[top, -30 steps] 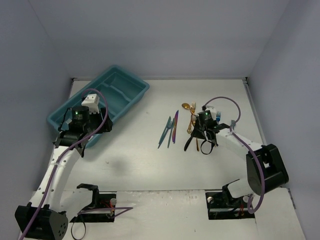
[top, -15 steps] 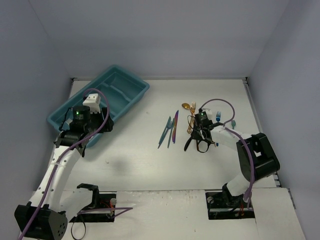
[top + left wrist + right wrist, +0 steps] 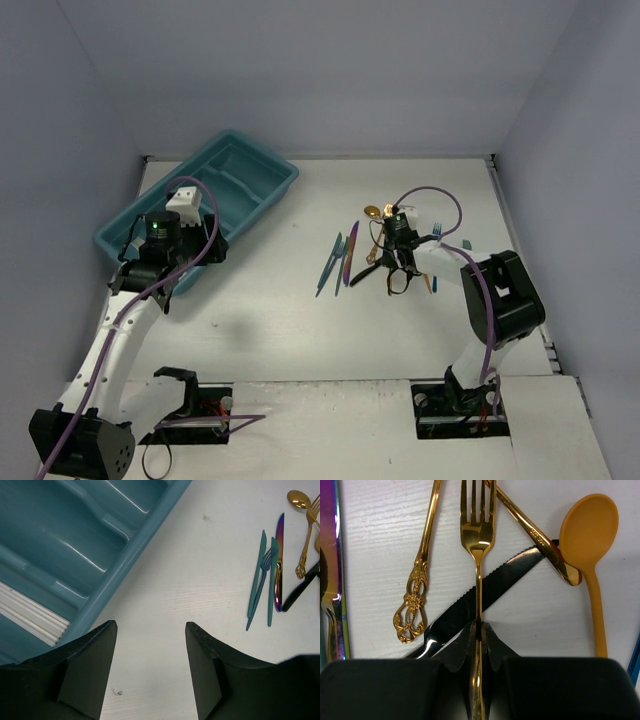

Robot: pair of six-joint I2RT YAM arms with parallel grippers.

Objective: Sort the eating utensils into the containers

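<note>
Left wrist view
- Left gripper point(image 3: 150, 629): fingers spread wide with nothing between them, over the bare white table point(image 3: 190, 590).
- Tray point(image 3: 135, 545): teal, at upper left. Its long rim runs just beside the left finger. A pale ribbed patch shows in the nearest compartment; I cannot tell what it is.
- Utensils: at upper right, well apart from the tray. The teal knife point(image 3: 257, 572), teal fork point(image 3: 261, 592) and purple knife point(image 3: 279, 555) lie side by side. The black knife point(image 3: 300, 587) slants in from the right, and the gold spoon point(image 3: 299, 499) lies beyond.

Right wrist view
- Right gripper point(image 3: 478, 637): pressed together on the handle of the gold fork point(image 3: 477, 530), whose tines point away.
- In the way: the serrated black knife lies slantwise under the fork's handle, right at the fingertips.
- Ornate gold handle point(image 3: 417, 580): just left of the fork, not touching it.
- Second gold handle point(image 3: 530, 527): slants off to the right. Its end lies over the knife's tip and against the orange spoon point(image 3: 590, 530).

Top external view
- Tray: at the far left, set at an angle, under the left arm's wrist.
- Utensils: clustered on the table at centre-right, around the right gripper.
- Blue fork point(image 3: 437, 232): under the right forearm, showing on both sides of it.
</note>
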